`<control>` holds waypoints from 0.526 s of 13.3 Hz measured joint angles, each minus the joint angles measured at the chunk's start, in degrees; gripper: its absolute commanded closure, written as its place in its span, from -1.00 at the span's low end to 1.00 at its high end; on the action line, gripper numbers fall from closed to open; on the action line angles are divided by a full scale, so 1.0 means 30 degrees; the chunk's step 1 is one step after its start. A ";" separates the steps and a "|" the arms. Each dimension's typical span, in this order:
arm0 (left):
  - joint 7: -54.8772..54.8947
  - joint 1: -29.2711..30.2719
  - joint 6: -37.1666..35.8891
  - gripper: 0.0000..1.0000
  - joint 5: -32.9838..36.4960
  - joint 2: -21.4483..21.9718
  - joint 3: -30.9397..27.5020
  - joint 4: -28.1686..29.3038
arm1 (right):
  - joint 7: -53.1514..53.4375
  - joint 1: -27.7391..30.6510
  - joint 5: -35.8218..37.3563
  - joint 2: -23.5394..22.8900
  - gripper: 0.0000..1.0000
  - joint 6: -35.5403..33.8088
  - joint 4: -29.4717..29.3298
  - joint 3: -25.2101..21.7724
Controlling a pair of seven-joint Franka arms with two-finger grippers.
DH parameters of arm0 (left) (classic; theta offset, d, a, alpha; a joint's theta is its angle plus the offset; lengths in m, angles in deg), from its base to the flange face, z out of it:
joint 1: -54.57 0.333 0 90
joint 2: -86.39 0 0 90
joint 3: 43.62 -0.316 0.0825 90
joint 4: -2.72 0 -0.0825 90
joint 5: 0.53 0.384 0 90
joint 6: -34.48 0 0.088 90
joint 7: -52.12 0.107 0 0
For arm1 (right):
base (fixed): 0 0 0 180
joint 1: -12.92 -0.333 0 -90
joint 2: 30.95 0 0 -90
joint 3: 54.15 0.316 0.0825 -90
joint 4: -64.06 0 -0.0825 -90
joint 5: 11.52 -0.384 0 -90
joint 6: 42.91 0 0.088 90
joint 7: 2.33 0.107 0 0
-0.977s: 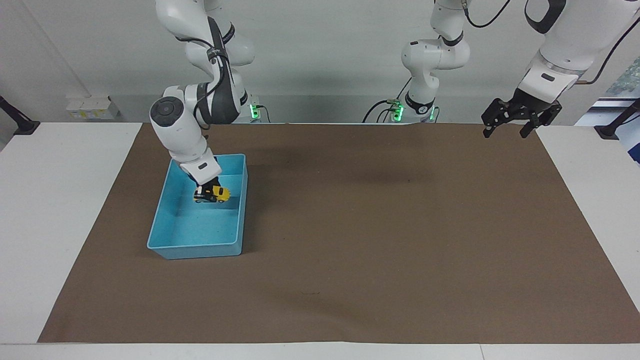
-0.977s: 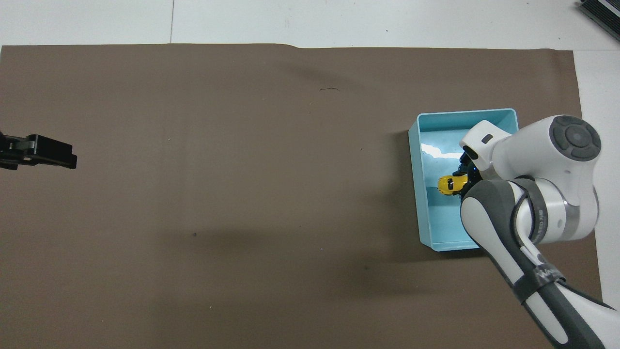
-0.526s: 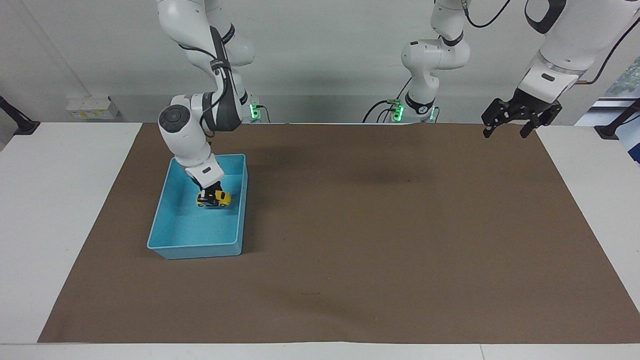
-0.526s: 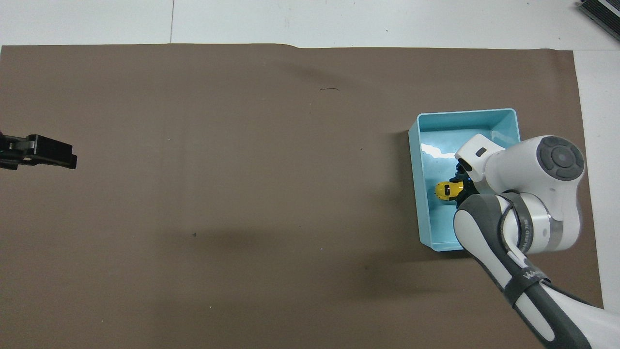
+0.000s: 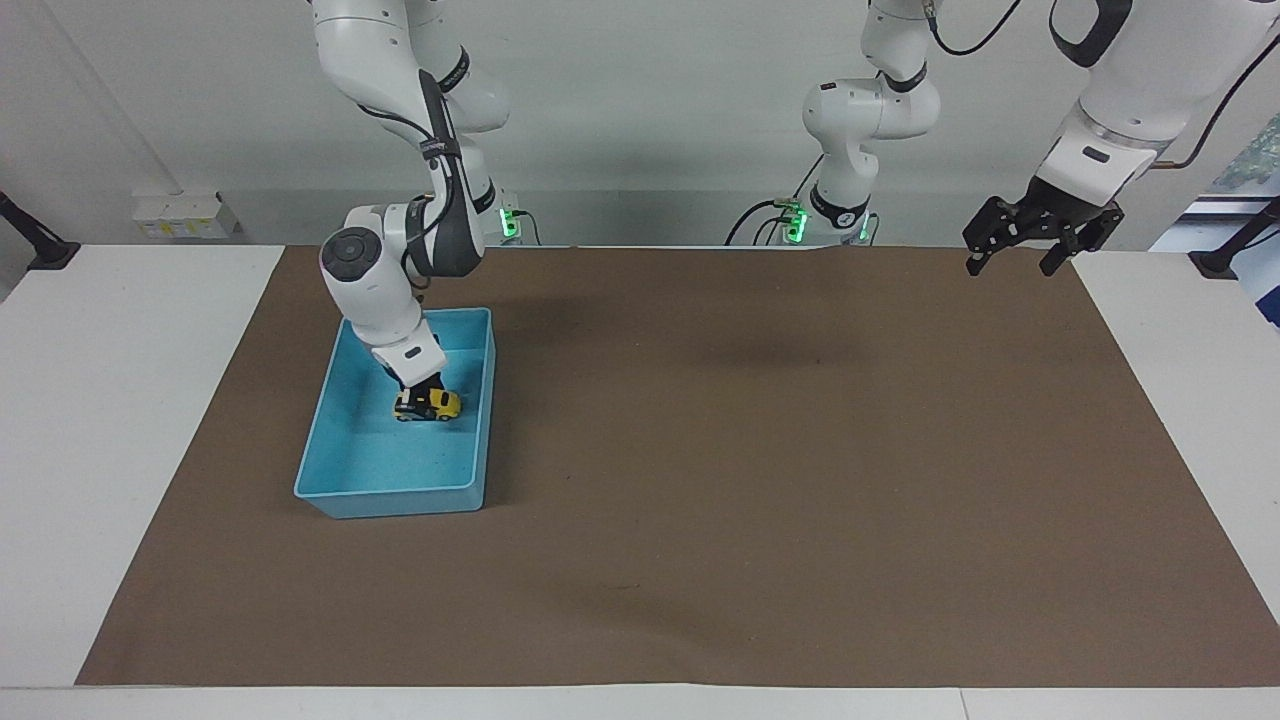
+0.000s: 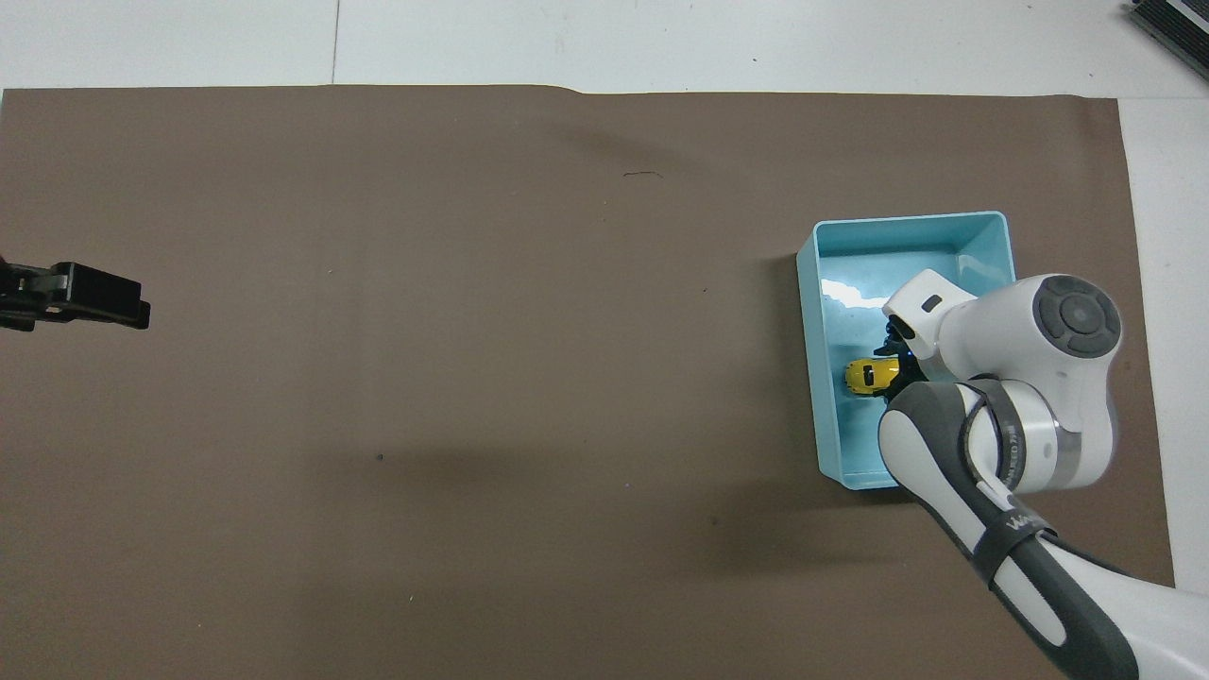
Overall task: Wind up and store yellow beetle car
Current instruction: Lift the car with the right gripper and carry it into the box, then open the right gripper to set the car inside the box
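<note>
Car (image 5: 428, 404) down inside the bin (image 5: 340, 497), right gripper (image 5: 423, 385) right on top of it.
You can't tell whether the right gripper's fingers are pinching the car or already letting go; it sits low in the bin, toward the right arm's end of the desk. If you lift before they part fully, the car may snag, tip, or ride out. The left gripper (image 5: 1020, 245) waits, fingers spread, above the middle of the mat's (image 5: 760, 480) edge at the left arm's end.
</note>
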 measured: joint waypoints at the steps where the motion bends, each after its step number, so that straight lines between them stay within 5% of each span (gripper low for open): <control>1: 0.0000 0.0000 0.0000 -1.00 0.0000 0.0000 0.0000 0.0000 | 0.0000 -0.0006 0.0000 0.0000 -1.00 -0.0001 -0.0042 0.0024; 7: 0.0000 0.0000 0.0000 -1.00 0.0000 0.0000 0.0000 0.0000 | 0.0475 -0.0005 -0.0011 0.0333 -1.00 -0.2802 -0.2359 0.0040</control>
